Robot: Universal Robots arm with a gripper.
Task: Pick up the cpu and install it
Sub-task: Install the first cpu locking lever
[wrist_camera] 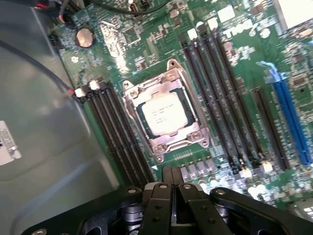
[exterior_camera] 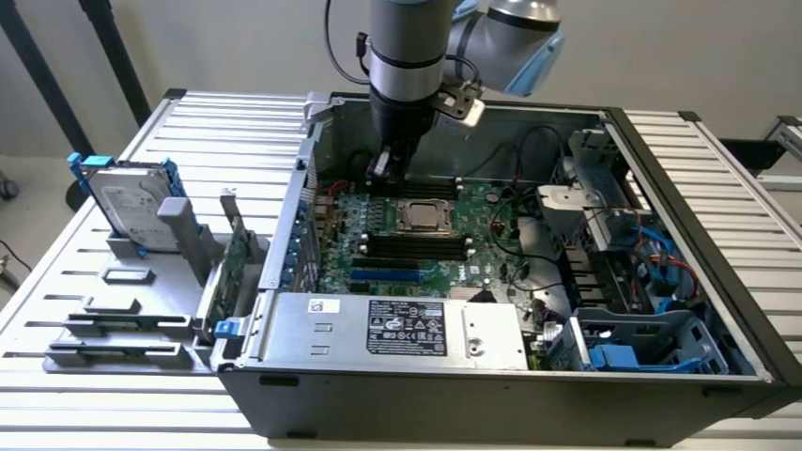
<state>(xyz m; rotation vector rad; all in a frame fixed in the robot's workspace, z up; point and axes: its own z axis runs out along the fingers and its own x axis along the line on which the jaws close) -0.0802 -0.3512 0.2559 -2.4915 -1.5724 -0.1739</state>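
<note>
Inside the open computer case [exterior_camera: 701,188], the cpu [exterior_camera: 426,218] sat seated in its metal socket frame [wrist_camera: 166,115] on the green motherboard [exterior_camera: 470,246], flanked by black memory slots [wrist_camera: 115,132]. The gripper [wrist_camera: 172,177] hung above the board just beside the socket, fingers pressed together, holding nothing. Outside the case, at the exterior view's left, a hard drive [exterior_camera: 126,199] with blue rails stood upright in a grey rack [exterior_camera: 119,310].
</note>
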